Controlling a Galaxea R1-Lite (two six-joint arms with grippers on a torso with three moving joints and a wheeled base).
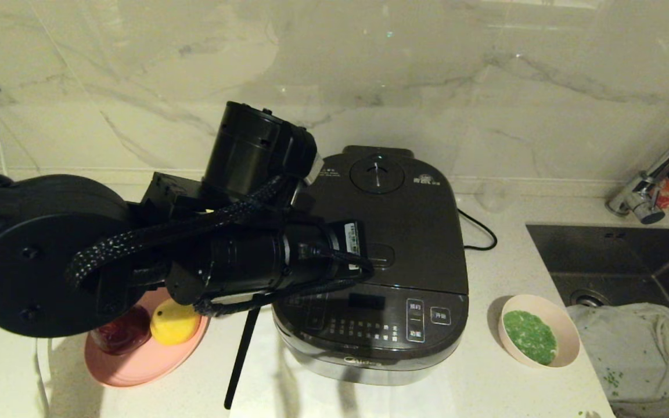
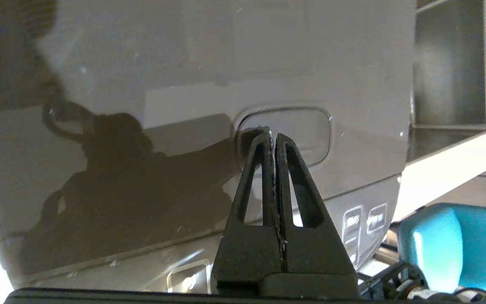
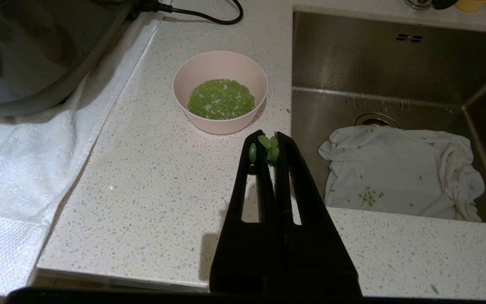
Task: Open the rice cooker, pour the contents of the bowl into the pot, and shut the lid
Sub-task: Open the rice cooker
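From above, one rice cooker, lid down, one bowl off to the side. Left claw pinched shut, tips at the latch button. Right claw shut, green bits stuck on, bowl just ahead on the desk.

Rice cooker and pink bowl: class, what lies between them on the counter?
Only a white towel's edge and bare speckled counter separate the rice cooker from the bowl, per the right wrist view.

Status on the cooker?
Left hand shut, tips at the latch button. Lid down. Right hand shut, parked. Bowl partly full.
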